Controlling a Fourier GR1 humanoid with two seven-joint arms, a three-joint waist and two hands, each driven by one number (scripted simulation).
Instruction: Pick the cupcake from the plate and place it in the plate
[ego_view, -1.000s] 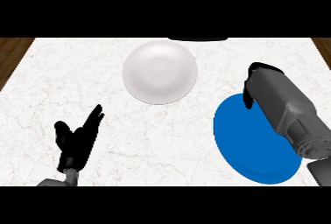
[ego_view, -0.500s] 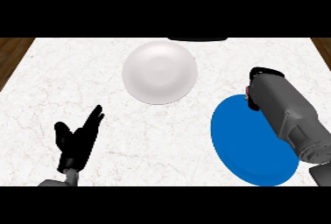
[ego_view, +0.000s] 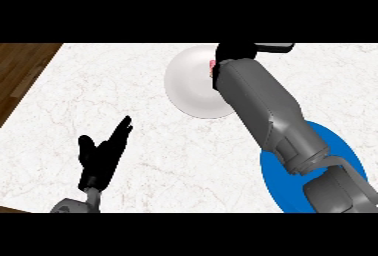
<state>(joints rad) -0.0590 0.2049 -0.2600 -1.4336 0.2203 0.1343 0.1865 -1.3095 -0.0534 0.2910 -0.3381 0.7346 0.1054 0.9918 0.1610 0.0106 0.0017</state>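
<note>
- Head view: right forearm (ego_view: 266, 110) comes in from the lower right corner and runs diagonally up to the top of the tabletop (ego_view: 111, 90).
- Right hand (ego_view: 235, 51) is over the upper right rim of the white plate (ego_view: 188, 85). It shows only as a black mass seen from behind, so I can't tell if it is spread or closed on anything.
- Cupcake (ego_view: 214, 65): only a pink sliver shows, at the hand's left edge above the white plate. Can't tell if it is held or resting on the plate.
- Blue plate (ego_view: 347, 152) is at lower right, near the white plate but apart from it, and mostly hidden under the forearm. No cupcake on its visible part.
- Left hand (ego_view: 103, 157) is at lower left, spread, fingers up, resting, touching nothing.
- Wooden floor (ego_view: 22, 65) shows past the tabletop's left edge.
</note>
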